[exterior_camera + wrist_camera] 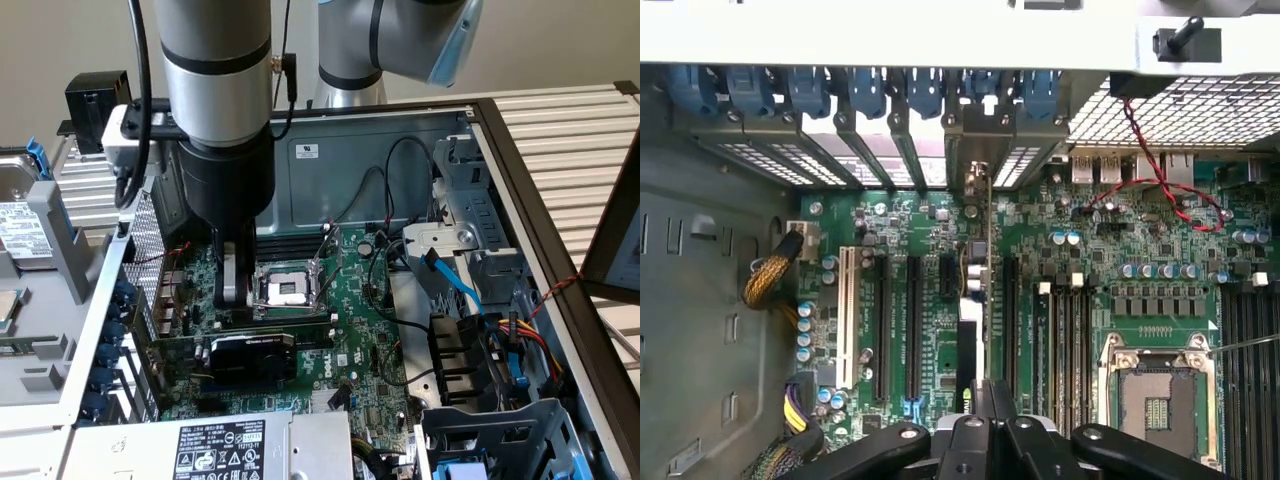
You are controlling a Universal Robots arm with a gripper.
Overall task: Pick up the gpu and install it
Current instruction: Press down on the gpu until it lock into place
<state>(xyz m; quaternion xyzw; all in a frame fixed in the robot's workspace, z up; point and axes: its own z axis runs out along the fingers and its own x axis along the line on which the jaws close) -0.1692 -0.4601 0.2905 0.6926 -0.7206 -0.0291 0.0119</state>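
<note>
item: gpu (252, 357). we find it standing on edge in an expansion slot of the motherboard (350, 340), black shroud with white lettering facing the exterior view, just on the power supply (215, 445) side of the cpu socket (287, 289). in the wrist view we see the gpu (977, 280) edge-on as a thin card running from the rear slot brackets (970, 150) toward the camera.

item: end effector (232, 290). it sits directly over the card's top edge, beside the cpu socket on the rear-panel side. its fingers (985, 410) are closed together, and in the wrist view they meet right at the card's upper edge; we judge they are at most pressing on that edge, not pinching it.

item: computer case (520, 230). open, lying flat, drive cage (470, 250) and cables (460, 290) at the end away from the rear panel.

step in hand, as we judge it: seating the card. the pick-up looks done; the card appears upright and aligned with its slot. what this calls for is straight, even pressure down along the card's edge, with no tilt toward the cpu socket, and the end bracket lined up at the rear panel.
</note>
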